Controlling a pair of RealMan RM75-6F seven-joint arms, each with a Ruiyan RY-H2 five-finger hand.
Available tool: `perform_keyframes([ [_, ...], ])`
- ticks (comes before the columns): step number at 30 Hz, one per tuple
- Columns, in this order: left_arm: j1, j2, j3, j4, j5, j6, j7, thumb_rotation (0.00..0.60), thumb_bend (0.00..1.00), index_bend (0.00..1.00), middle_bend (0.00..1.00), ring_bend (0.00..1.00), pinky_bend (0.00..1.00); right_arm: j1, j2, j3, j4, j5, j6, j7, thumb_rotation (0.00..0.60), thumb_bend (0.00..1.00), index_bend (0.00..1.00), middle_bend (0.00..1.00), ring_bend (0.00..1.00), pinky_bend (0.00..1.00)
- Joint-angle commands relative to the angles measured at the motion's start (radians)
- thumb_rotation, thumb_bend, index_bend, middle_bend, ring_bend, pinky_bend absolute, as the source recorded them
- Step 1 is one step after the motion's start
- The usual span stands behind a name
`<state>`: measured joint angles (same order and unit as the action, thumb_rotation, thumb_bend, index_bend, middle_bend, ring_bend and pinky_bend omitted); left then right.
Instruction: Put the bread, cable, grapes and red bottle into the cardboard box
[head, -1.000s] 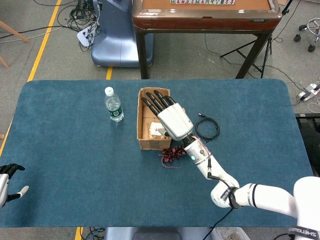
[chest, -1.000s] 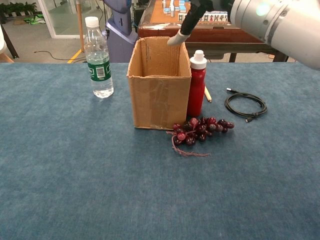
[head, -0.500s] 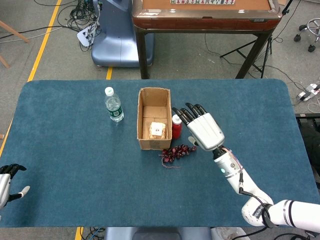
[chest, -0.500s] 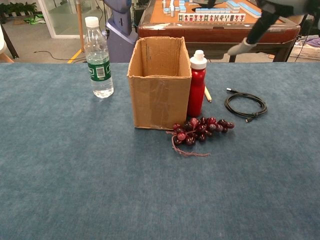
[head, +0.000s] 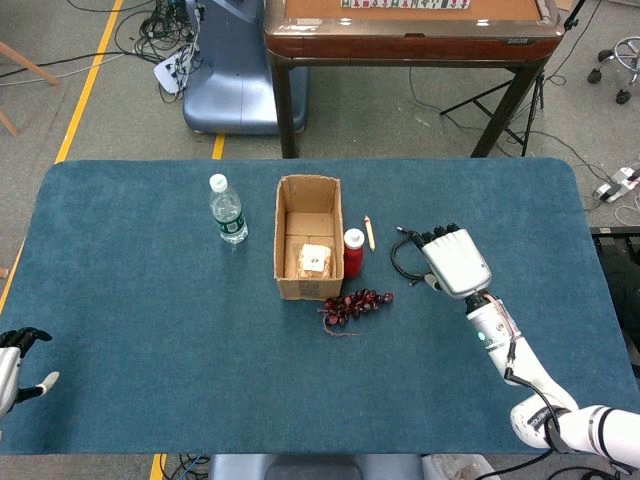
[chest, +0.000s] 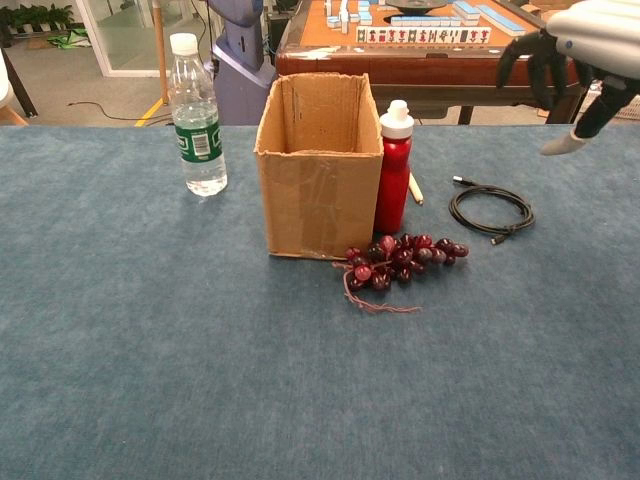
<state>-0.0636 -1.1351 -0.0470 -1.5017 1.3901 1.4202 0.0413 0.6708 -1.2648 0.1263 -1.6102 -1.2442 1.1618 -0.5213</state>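
Right robot hand (head: 456, 262) above the cable (head: 409, 256) — fingers curled down, empty, left robot hand (head: 14, 366) open at table edge

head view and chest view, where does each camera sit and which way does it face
Head view: high above the near table edge, looking steeply down into the cardboard box; shows the right hand with its arm, and the left hand at the frame edge.
Chest view: above the table's near side, looking forward and down across it; only the right hand shows.
Shared: box, red bottle, grapes, cable, right hand.
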Motion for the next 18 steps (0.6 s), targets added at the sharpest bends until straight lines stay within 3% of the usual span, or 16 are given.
perform_keyframes([
  [1,0.000,0.000,0.000,0.001,-0.001,-0.001,0.000,0.600,0.15,0.37,0.33,0.27,0.54,-0.004,-0.016,-0.007,0.058,0.057,-0.060,0.003,0.600,0.00,0.38,0.82,0.76,0.77],
  [4,0.000,-0.001,0.000,0.002,-0.001,-0.002,-0.001,0.600,0.15,0.37,0.33,0.27,0.54,0.001,-0.032,-0.010,0.118,0.095,-0.113,0.021,0.600,0.00,0.38,0.95,0.89,0.87],
  [7,-0.001,-0.001,0.000,0.003,-0.002,-0.004,-0.001,0.600,0.15,0.37,0.33,0.27,0.54,0.005,-0.050,-0.012,0.178,0.119,-0.161,0.052,0.600,0.02,0.40,1.00,0.98,0.94],
  [18,-0.002,-0.005,0.000,0.008,-0.008,-0.010,0.002,0.600,0.15,0.37,0.33,0.27,0.54,0.030,-0.130,-0.019,0.378,0.142,-0.318,0.171,0.600,0.16,0.43,1.00,1.00,0.99],
])
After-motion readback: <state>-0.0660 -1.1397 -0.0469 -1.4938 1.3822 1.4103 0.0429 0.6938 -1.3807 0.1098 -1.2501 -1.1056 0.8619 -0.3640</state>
